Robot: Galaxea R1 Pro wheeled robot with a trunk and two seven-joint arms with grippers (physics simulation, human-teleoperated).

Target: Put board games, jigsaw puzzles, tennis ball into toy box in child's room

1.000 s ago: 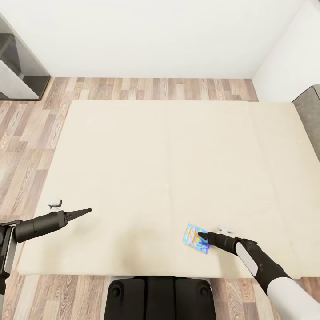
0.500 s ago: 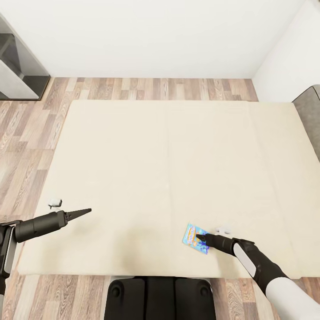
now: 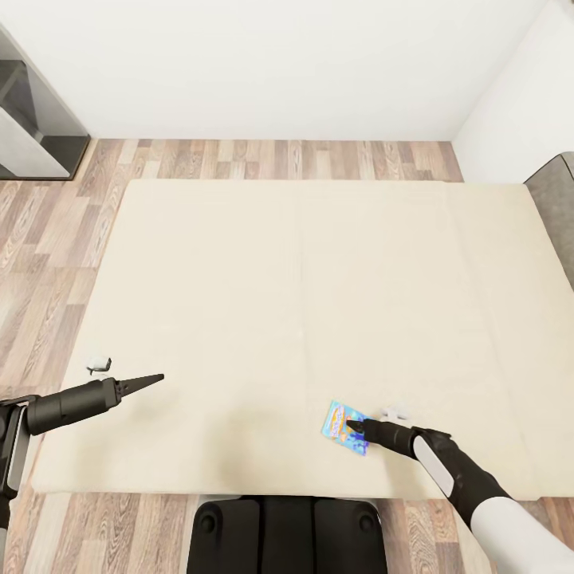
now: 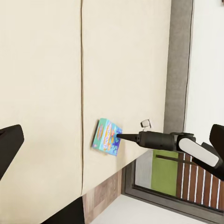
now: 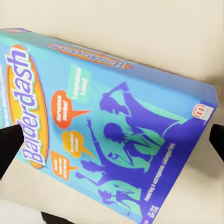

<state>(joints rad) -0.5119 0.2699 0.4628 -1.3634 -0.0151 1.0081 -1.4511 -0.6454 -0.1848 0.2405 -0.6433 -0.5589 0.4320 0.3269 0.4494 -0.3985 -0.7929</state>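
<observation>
One board game (image 3: pixel 344 426) in reach, lying flat near the bed's (image 3: pixel 303 279) front edge. Head view: my right pincer (image 3: pixel 356 429) is on it; grip unconfirmed. Left pincer (image 3: pixel 151 379) idle, wide open, with open cover around it. Right wrist view: blue box (image 5: pixel 107 135) between spread fingers. Next: close, lift clear.

board game (image 3: pixel 344 426) on bed (image 3: pixel 239 279), near its front edge | right hand (image 3: pixel 354 429) over it | left hand (image 3: pixel 151 379) well apart, left
</observation>
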